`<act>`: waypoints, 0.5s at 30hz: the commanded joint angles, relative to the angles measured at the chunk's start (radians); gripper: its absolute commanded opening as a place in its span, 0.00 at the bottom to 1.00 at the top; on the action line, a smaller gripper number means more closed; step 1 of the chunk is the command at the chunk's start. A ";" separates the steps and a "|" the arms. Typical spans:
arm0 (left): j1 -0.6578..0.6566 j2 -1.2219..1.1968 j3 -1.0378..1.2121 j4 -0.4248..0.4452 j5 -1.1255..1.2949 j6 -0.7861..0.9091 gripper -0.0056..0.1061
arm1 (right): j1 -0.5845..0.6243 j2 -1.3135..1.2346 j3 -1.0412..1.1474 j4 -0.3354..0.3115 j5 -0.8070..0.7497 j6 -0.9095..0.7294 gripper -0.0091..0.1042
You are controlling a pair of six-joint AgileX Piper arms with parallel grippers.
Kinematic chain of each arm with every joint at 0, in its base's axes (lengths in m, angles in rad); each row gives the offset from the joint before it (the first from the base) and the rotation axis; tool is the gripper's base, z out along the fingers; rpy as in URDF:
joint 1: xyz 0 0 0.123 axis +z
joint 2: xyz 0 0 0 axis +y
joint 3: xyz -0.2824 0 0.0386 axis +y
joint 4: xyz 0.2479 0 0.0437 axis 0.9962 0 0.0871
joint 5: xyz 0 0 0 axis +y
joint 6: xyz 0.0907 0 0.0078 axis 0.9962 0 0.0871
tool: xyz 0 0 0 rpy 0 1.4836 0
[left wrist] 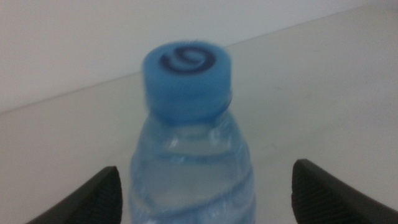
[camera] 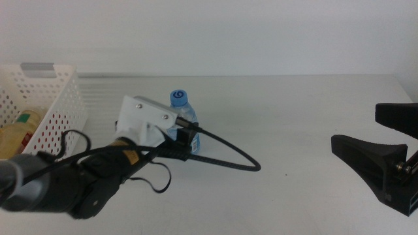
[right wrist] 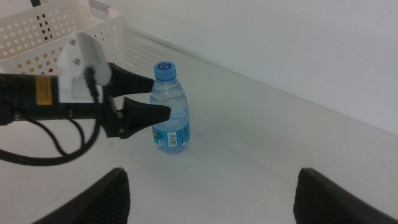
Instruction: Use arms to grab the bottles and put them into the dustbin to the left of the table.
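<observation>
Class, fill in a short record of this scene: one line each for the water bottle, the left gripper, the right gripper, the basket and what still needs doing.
water bottle: upright on the table, blue cap on
left gripper: open, jaws either side of the bottle
right gripper: open, waiting at the table's right side
basket: at the table's left, yellow bottle lying inside
remaining: water bottle not yet in the basket

Left pincer (right wrist: pixel 149 99) straddles water bottle (right wrist: pixel 170 106); surrounding table (camera: pixel 294 117) bare.
</observation>
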 commanded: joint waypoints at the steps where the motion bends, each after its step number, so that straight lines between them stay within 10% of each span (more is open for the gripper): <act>1: 0.002 -0.008 -0.056 0.012 -0.082 -0.017 0.85 | 0.004 0.000 -0.032 -0.007 -0.074 -0.009 0.70; 15: 0.014 0.161 -0.199 -0.010 -0.085 -0.026 0.84 | 0.004 0.000 -0.032 -0.007 -0.074 -0.009 0.70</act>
